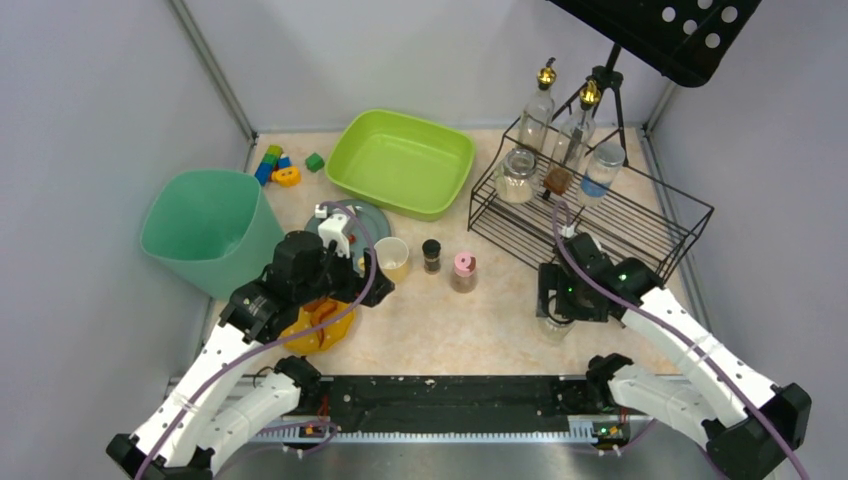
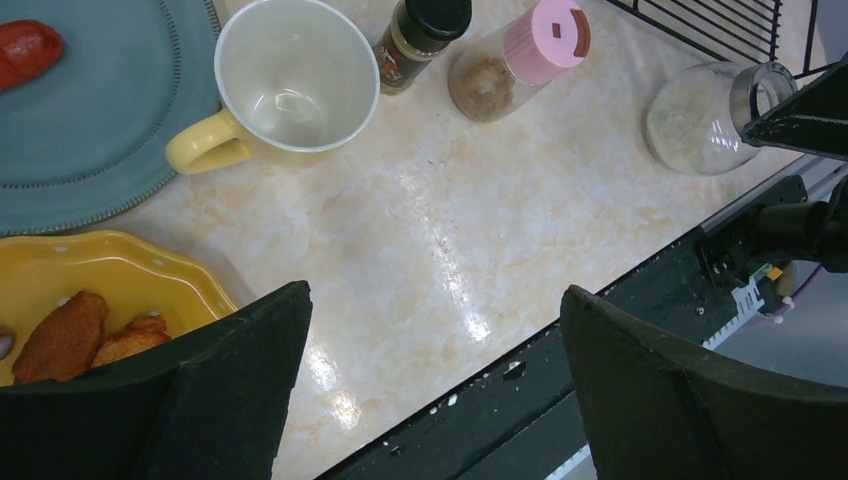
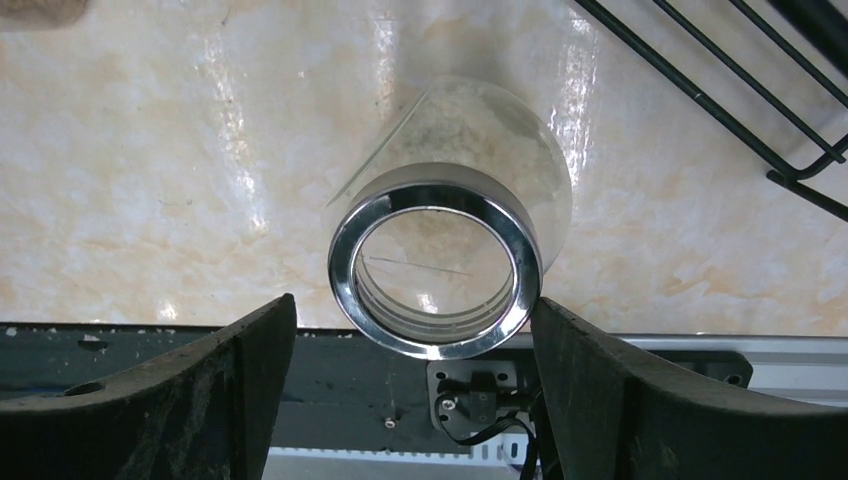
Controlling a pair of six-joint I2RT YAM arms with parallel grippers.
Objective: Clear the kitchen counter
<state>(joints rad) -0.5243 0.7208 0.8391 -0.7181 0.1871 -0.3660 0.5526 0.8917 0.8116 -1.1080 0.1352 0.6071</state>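
The kitchen counter [image 1: 480,310] is a beige stone-patterned surface. A clear glass jar [image 3: 436,270] with a chrome rim stands near its front edge, between the fingers of my open right gripper [image 3: 412,300]. The right finger sits against the rim and the left finger is apart from it. The top view shows this jar [image 1: 555,328] just under the right gripper [image 1: 555,300]. My left gripper [image 2: 435,290] hangs wide open over bare counter [image 2: 450,200], holding nothing. Beside it are a yellow bowl [image 2: 110,280] with fried pieces, a grey-blue plate [image 2: 90,130] and a pale yellow mug [image 2: 290,75].
A black-lidded spice bottle [image 1: 431,255] and a pink-lidded shaker [image 1: 464,270] stand mid-counter. At the back are a green tub [image 1: 400,160], toy blocks [image 1: 275,165] and a wire rack [image 1: 600,215] with bottles and jars. A teal bin [image 1: 205,225] stands left. A black rail [image 1: 450,400] runs along the front.
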